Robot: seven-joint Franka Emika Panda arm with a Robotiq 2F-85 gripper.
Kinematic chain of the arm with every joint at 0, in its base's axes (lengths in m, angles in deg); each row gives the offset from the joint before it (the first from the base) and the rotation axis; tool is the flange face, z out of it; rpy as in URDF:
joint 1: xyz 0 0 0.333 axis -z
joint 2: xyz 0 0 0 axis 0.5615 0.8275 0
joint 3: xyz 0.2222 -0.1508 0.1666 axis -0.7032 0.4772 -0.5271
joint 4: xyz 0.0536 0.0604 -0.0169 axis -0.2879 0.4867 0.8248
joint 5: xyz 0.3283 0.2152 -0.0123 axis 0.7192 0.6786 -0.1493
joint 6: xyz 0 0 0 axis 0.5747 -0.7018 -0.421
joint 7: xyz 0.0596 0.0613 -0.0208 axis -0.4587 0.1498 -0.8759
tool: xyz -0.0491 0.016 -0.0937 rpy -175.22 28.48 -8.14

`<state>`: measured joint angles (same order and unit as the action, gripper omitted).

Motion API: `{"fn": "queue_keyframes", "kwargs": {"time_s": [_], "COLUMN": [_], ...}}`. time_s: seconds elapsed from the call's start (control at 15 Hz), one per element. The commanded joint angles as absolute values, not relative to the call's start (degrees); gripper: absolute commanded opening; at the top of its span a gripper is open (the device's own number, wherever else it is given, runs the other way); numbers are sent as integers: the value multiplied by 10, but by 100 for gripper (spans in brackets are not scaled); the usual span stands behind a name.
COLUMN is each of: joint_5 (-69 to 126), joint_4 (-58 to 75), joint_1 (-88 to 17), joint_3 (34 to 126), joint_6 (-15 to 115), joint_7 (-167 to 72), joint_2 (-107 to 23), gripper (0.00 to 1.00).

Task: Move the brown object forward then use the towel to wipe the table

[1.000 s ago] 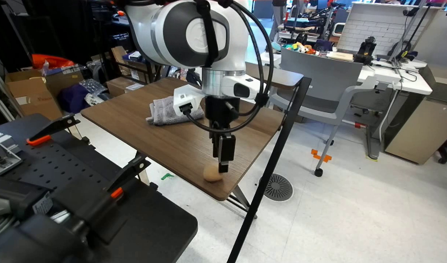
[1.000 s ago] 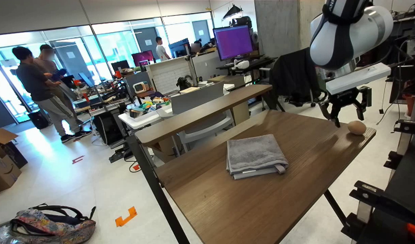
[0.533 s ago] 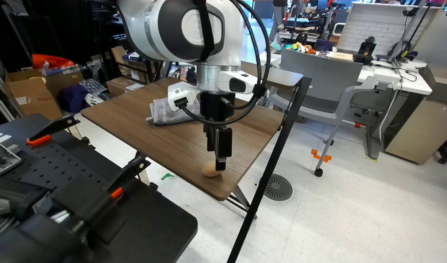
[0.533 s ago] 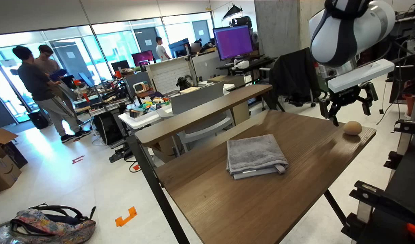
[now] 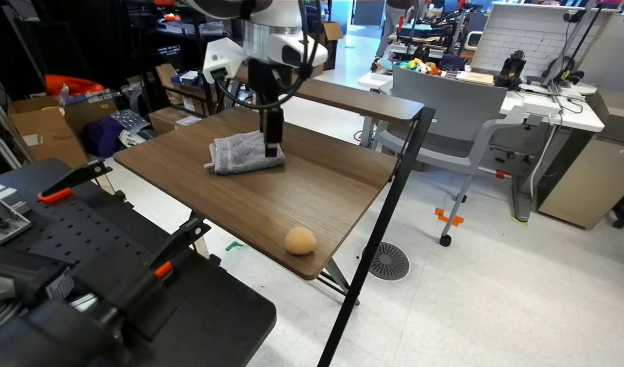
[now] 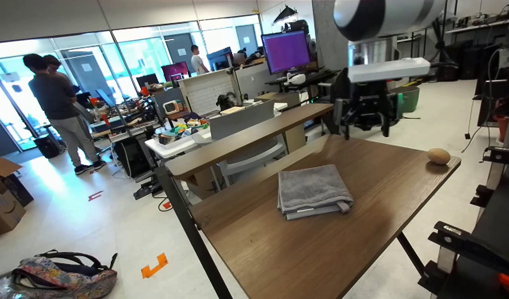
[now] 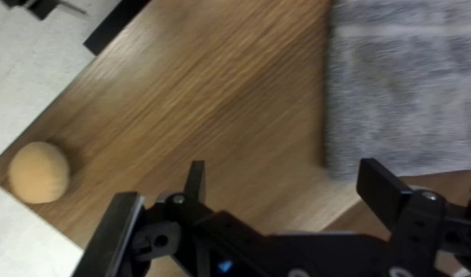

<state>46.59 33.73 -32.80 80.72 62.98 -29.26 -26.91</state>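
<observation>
Pincer (image 6: 366,132) spread, empty: I have withdrawn from the rounded light-brown object (image 6: 438,156); folded grey cloth towel (image 6: 314,189) likely follows.

Windows (image 6: 138,50) glare brightly; the wrist view's towel (image 7: 400,100) seems blurred.

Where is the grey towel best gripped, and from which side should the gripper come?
Probably by the corner nearest the open gripper in the wrist view, from straight above: the grey towel lies folded and flat on the table, and a narrow corner should let the jaws gather its layers.
</observation>
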Motion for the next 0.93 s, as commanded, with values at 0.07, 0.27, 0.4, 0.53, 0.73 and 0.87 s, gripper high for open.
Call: {"fn": "queue_keyframes", "kwargs": {"time_s": [0.07, 0.27, 0.4, 0.53, 0.73, 0.87], "joint_5": [605, 676, 679, 661, 633, 604], "joint_4": [275, 230, 202, 185, 177, 176], "joint_1": [-305, -293, -299, -308, -323, -335], "joint_3": [697, 639, 632, 639, 658, 677], "joint_6": [676, 754, 785, 796, 811, 814], "joint_7": [-337, -405, -424, -425, -427, -413], "joint_2": [-243, -181, -134, -93, -56, -41], "gripper": [100, 100, 100, 100, 100, 100]}}
